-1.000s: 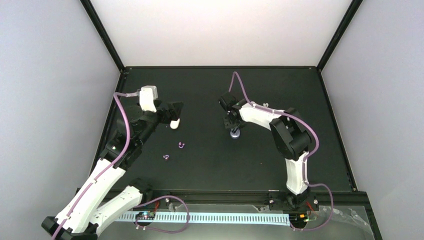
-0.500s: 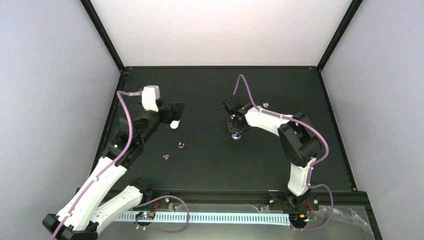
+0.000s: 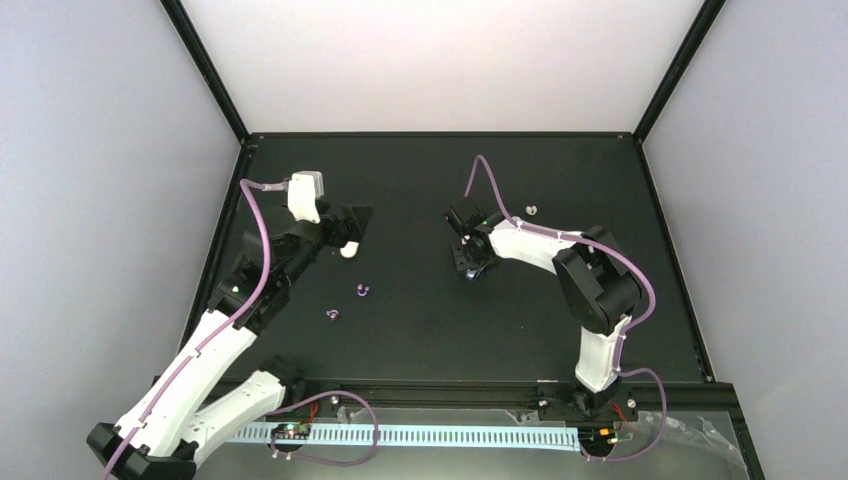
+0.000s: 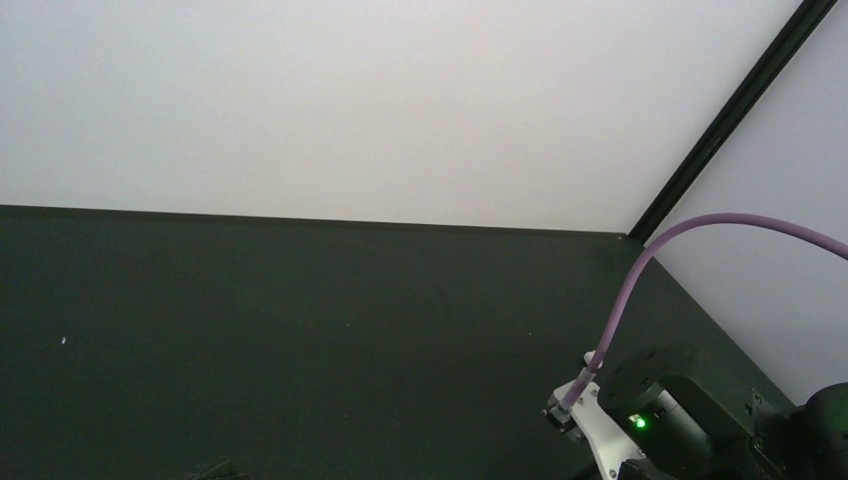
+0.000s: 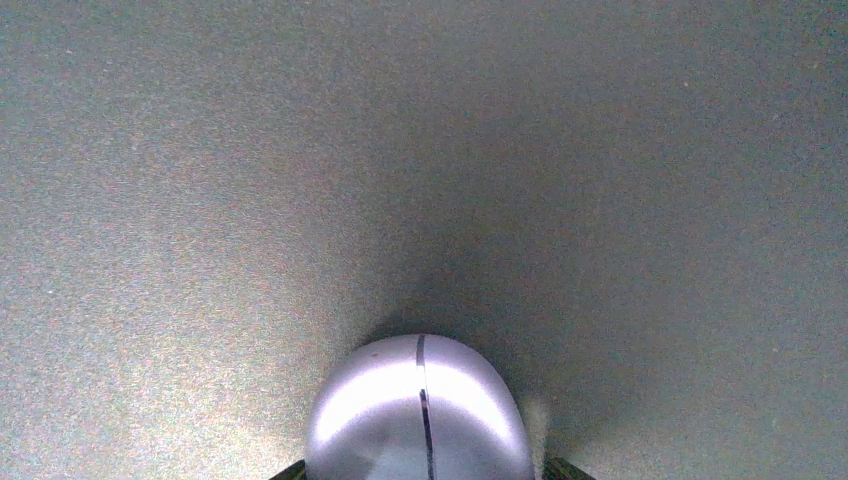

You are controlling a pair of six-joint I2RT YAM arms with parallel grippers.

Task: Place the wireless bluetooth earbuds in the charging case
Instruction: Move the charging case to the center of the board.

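A glossy lilac charging case (image 5: 420,410), shut with its seam facing me, fills the bottom of the right wrist view. It lies on the dark table, and my right gripper (image 5: 422,470) straddles it with only the fingertip corners showing at either side. From above, the right gripper (image 3: 468,258) covers most of that case (image 3: 471,274). Two purple earbuds (image 3: 363,291) (image 3: 332,314) lie loose at the left centre. White earbuds (image 3: 531,210) lie behind the right arm. My left gripper (image 3: 352,228) hovers open over a small white case (image 3: 348,250), holding nothing.
The black table (image 3: 420,340) is walled by pale panels with black frame posts at the back corners. The left wrist view looks across the table to the back wall, with the right arm (image 4: 670,420) and its purple cable (image 4: 640,280) at the lower right.
My right gripper has slid slightly right and down over the lilac case, which now shows less from above. The left gripper has edged a little to the right.
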